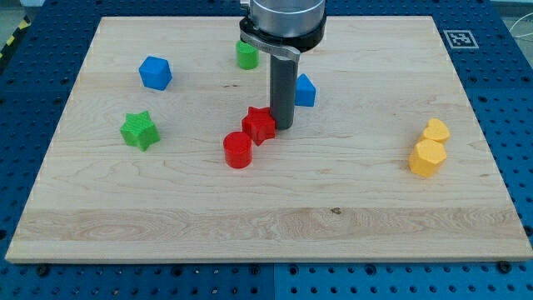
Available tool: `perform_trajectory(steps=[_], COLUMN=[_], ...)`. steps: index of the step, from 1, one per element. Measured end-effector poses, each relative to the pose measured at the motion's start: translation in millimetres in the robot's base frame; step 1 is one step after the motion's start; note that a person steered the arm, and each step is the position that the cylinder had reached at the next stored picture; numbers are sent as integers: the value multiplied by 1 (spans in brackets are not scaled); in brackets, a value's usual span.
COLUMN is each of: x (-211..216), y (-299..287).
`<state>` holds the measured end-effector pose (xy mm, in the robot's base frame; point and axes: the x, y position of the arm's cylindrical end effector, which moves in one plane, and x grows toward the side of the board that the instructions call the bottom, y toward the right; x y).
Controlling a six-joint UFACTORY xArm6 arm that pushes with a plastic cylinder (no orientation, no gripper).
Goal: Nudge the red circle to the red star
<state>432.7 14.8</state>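
No readable writing anywhere. The arm carries no jaws and grips nothing; my tip (283, 127) touches the red star (259, 125), with the red circle (237, 150) against the star's lower left.

Circle (237, 150) btm-left of star (259, 125)

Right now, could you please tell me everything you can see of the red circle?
The red circle is a short, plain red cylinder, plastic by its look, standing upright on its flat end on the wooden board, near the middle. The red star sits just up and to the view's right, touching it or nearly so. My tip is beyond the star, not on the circle.
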Motion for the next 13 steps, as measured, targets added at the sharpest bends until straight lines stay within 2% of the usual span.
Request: perform_trajectory(steps=[2,4,5,8,13], x=[-50,-50,-48,-4,28], y=[-25,-92,-94,-94,-94])
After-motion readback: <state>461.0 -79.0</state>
